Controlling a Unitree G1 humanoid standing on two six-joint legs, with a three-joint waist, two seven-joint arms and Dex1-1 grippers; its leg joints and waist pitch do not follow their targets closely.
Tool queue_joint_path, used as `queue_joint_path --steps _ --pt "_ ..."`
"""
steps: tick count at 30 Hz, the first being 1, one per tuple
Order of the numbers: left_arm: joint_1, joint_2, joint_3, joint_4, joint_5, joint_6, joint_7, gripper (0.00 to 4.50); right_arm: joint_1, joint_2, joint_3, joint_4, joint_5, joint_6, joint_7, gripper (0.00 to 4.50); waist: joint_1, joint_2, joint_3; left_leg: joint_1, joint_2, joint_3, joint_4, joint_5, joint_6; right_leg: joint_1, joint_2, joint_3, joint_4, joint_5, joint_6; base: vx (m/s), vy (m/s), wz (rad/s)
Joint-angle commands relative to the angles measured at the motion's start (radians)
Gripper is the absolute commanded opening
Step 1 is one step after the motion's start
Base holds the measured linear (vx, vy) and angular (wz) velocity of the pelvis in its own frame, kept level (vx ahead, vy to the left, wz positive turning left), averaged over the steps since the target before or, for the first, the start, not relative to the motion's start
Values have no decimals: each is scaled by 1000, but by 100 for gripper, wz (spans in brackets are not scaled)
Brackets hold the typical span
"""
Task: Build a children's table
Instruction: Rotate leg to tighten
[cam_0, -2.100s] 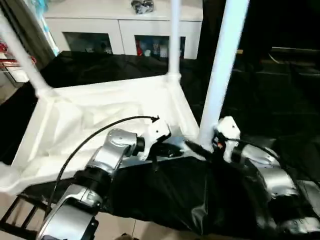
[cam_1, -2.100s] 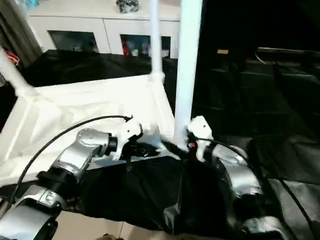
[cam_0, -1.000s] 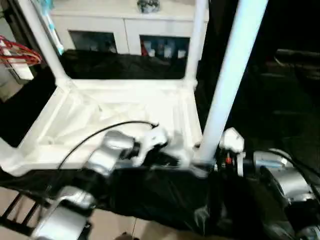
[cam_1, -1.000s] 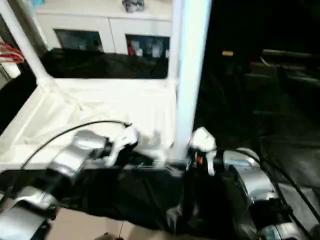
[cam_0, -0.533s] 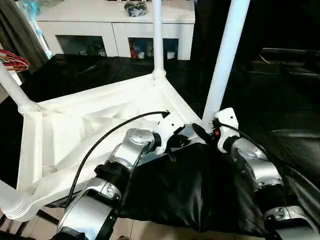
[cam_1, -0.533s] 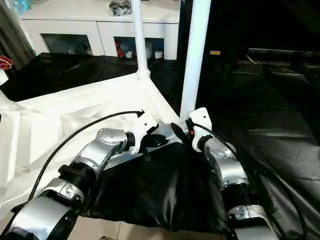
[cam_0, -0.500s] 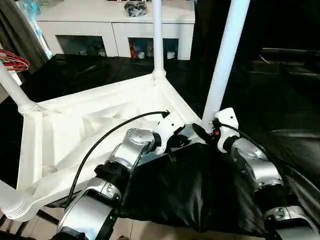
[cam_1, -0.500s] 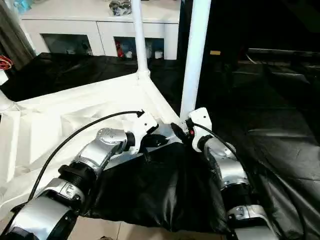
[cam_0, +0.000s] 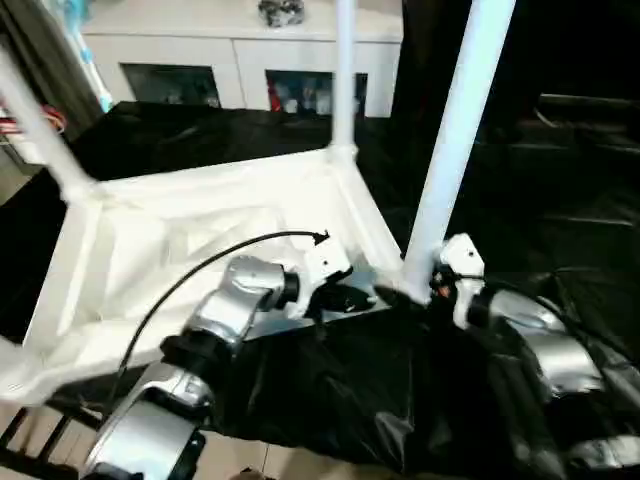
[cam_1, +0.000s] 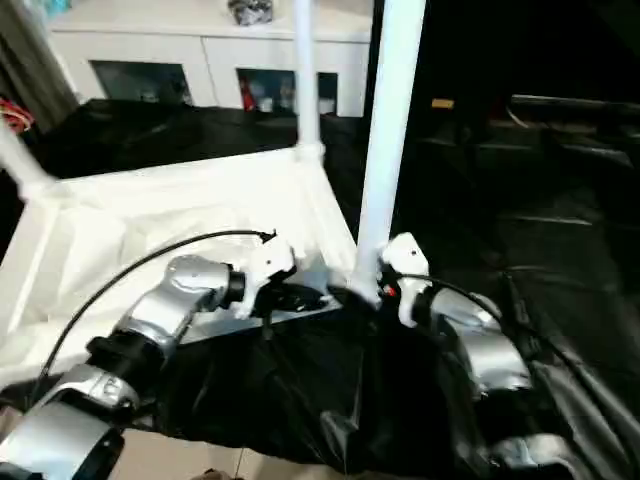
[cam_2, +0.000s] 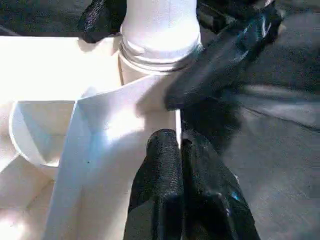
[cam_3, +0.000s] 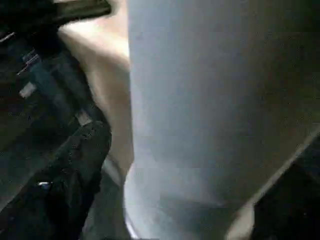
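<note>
The children's table (cam_0: 200, 235) lies upside down on black cloth, ribbed underside up. White legs stand in its far left (cam_0: 40, 130), far right (cam_0: 345, 75) and near right (cam_0: 455, 150) corner sockets. My left gripper (cam_0: 345, 298) is at the near rim beside the near right corner, and the left wrist view shows it (cam_2: 181, 142) shut on the thin rim wall. My right gripper (cam_0: 405, 290) is at the foot of the near right leg (cam_3: 200, 100). One black finger (cam_2: 225, 55) stands on each side of the leg, apart from it, so it is open.
A white cabinet (cam_0: 240, 60) with glass-fronted compartments stands behind the table. Black cloth (cam_0: 330, 400) covers the surface and hangs over its near edge. Red wire items (cam_0: 55, 120) sit at the far left. A black cable (cam_0: 200, 265) arches over my left forearm.
The whole picture has swung, so the camera moved. Both grippers stay at the near right corner. My right gripper's fingers have closed and opened again at the leg's foot.
</note>
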Motion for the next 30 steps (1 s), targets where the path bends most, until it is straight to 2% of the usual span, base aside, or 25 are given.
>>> queue_joint_path --steps 1,2,4,8,10,11,14,17,20,23,25,28,29,30 --pt "1 3 -31 -56 -61 -29 -116 0 34 -51 63 -60 17 57 142 446 1 -24 -60 7 22 -6 -68 -208 99 49 -36 24 -67 -206 -261 0 0 0" --pt "3 12 -33 -61 -63 -26 -133 0 39 -68 69 -73 23 67 170 446 7 -24 -59 9 25 -7 -69 -214 99 50 -39 25 -68 -221 -256 0 0 0" --pt "5 21 -36 -67 -65 -22 -148 0 42 -82 74 -84 29 78 192 446 10 -22 -59 9 26 -7 -69 -222 95 47 -40 26 -69 -240 -253 0 0 0" --pt "8 41 -33 -70 -65 -21 -179 0 43 -109 81 -105 42 109 241 408 13 -24 -58 11 26 -8 -71 -227 76 44 -41 27 -71 -266 -247 0 0 0" --pt "11 49 -34 -77 -68 -14 -196 0 40 -117 85 -108 41 112 255 399 16 -26 -59 10 26 -7 -70 -216 75 44 -41 27 -70 -254 -247 0 0 0" --pt "11 49 -34 -77 -68 -14 -196 0 40 -117 85 -108 41 112 255 374 18 -25 -61 10 26 -8 -69 -203 76 45 -41 27 -67 -234 -251 0 0 0" --pt "16 61 -38 -87 -74 -10 -213 0 44 -126 91 -127 47 128 270 369 21 -25 -63 8 25 -8 -67 -176 85 48 -40 26 -61 -188 -260 0 0 0" --pt "18 67 -40 -92 -77 -7 -220 0 55 -128 98 -147 48 141 278 327 22 -24 -63 8 25 -7 -65 -170 92 47 -39 26 -59 -167 -267 0 0 0" --pt "17 62 -35 -85 -70 -17 -201 0 68 -125 111 -159 36 140 279 305 22 -23 -62 9 25 -7 -67 -187 82 47 -41 26 -62 -198 -263 0 0 0" --pt "5 41 -20 -56 -48 -42 -118 0 82 -118 123 -164 28 135 268 277 23 -23 -61 9 25 -8 -68 -197 75 47 -41 26 -65 -215 -252 0 0 0" --pt "-10 20 -4 -25 -31 -53 -36 0 91 -102 122 -163 27 136 242 273 24 -22 -57 13 25 -7 -69 -216 68 43 -40 27 -71 -245 -245 0 0 0" --pt "-29 -14 11 3 -15 -30 56 0 77 -45 96 -120 2 110 129 268 22 -22 -54 20 23 -8 -72 -270 47 38 -44 29 -84 -354 -219 0 0 0" --pt "-41 -38 22 16 -14 -10 103 0 52 -1 74 -65 -26 86 25 267 13 -22 -50 16 19 -9 -75 -285 33 35 -43 27 -87 -401 -206 0 0 0" --pt "-51 -60 30 29 -13 6 145 0 29 36 52 -18 -40 87 -60 267 6 -20 -50 17 15 -13 -77 -303 14 36 -43 21 -91 -463 -184 0 0 0"
